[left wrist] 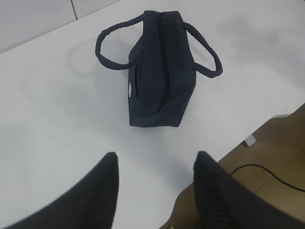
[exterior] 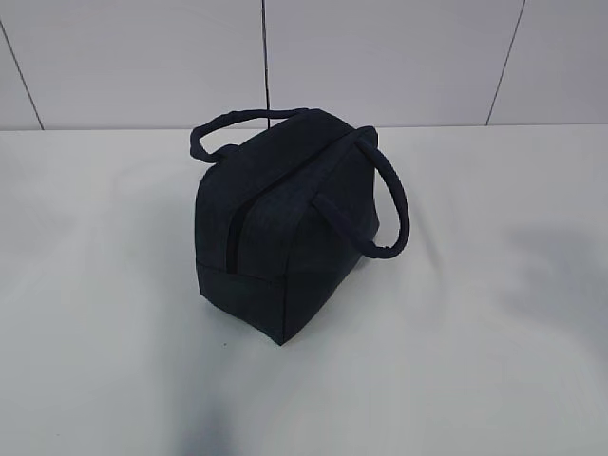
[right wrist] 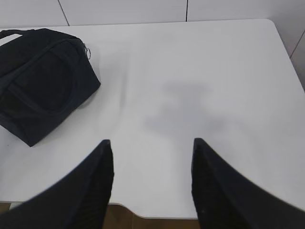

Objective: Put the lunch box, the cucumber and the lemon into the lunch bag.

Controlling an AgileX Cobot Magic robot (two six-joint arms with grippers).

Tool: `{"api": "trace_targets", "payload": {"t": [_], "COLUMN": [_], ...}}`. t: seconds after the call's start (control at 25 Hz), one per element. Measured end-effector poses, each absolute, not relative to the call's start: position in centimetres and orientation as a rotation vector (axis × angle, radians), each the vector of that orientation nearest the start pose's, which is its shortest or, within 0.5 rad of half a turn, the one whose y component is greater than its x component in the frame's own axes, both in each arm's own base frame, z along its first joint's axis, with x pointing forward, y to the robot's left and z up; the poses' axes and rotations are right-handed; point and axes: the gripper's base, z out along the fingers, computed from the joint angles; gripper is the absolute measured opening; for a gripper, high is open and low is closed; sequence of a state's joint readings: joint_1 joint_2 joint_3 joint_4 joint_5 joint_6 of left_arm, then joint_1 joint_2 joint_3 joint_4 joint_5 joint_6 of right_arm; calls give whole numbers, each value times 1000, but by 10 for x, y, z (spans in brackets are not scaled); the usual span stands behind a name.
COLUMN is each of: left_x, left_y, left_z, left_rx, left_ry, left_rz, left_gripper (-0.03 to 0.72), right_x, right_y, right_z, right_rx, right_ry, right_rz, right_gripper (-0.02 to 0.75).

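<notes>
Lunch bag (exterior: 285,223) zipped, upright on white table (exterior: 475,332). Left gripper (left wrist: 155,191) spread, empty, bag ahead of it. Right gripper (right wrist: 150,183) spread, empty, bag ahead-left.

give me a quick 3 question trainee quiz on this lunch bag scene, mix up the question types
1. True or false: the lunch bag stands on the white table with its zipper closed.
2. Multiple choice: what does the left claw hold? A) a bag handle B) nothing, it is open above the table C) the zipper pull
3. Fill in: in the left wrist view, the small white logo sits on the bag's ____ side.

Key: 1 true; 2 B; 3 left. The lunch box, cucumber and lemon show in no view. The right claw is also open and empty.
</notes>
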State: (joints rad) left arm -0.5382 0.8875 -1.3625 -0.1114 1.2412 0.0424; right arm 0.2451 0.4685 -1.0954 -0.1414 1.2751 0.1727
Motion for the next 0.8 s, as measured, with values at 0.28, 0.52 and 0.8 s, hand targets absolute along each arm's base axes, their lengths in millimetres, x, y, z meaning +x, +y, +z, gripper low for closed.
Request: {"api": "trace_targets", "payload": {"t": [0.28,0.52,0.8], "left_x": [46,14,-12], "left_y": [-40,-21,-6], "left_z": [424,384,349], "left_rx": [647,644,632], "left_ry": [2105,2084,2027], "left_rz": [-432,-444,-458], "left_gripper": [372,372,372], "right_x": [-9,-29,-40], "right_y": [-15,-20,-23], "right_z": [392,365,332], "right_rx": [-51,-53,-121], "right_ry": [2075,2036,2017], "right_rz": [81,85,44], "right_gripper": [405,405,405]}}
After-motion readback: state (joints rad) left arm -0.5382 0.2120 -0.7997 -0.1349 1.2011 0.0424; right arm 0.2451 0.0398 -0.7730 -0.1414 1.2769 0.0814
